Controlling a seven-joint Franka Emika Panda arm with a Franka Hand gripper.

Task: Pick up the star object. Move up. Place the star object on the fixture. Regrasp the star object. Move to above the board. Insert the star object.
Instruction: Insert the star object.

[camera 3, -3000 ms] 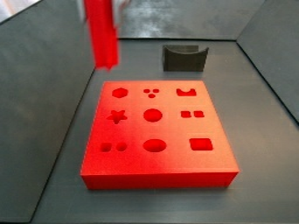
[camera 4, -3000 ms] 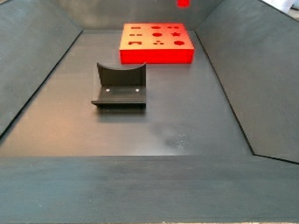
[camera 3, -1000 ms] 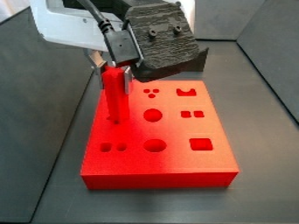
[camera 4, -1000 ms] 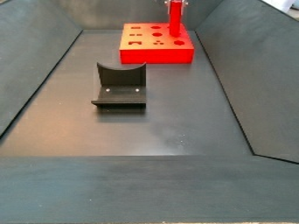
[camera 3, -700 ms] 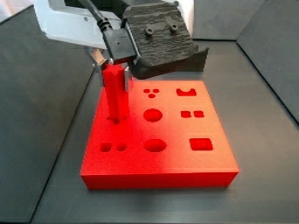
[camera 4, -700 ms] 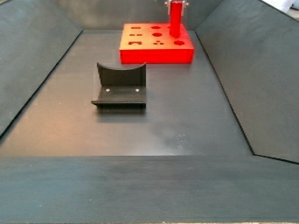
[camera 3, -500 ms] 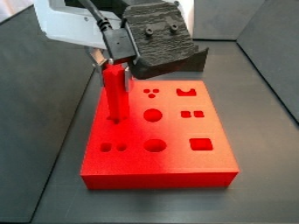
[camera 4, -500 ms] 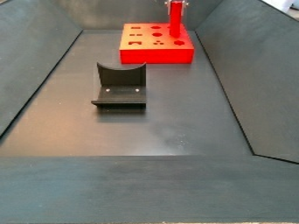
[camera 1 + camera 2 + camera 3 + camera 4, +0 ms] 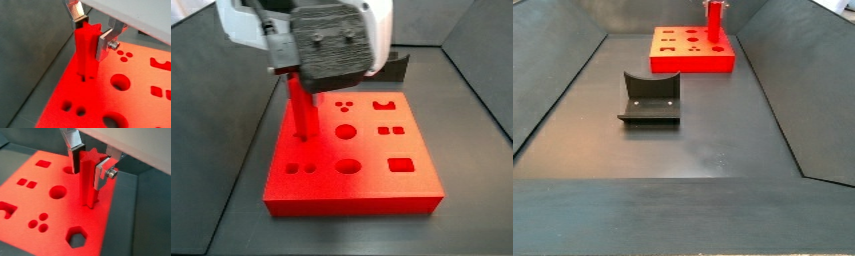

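Note:
The star object (image 9: 85,50) is a long red peg standing upright, its star end up between my gripper's (image 9: 91,36) silver fingers. The gripper is shut on it near the top, one pad on each side, as both wrist views show (image 9: 89,168). The peg's lower end rests on top of the star-shaped hole, not yet in it, on the left side of the red board (image 9: 372,160). In a side view the gripper's body (image 9: 318,40) hangs over the board's far left part and hides most of the fixture (image 9: 398,66). The fixture (image 9: 649,97) stands alone on the floor, nearer the camera than the board (image 9: 680,62).
Dark sloping walls (image 9: 553,90) enclose the grey floor on both sides. The board's other holes, a hexagon (image 9: 77,237), circles (image 9: 58,191) and squares (image 9: 43,164), lie open around the peg.
The peg stands in the same place on the board as half a second ago. In a side view the gripper's body now shows turned a little and fills more of the frame.

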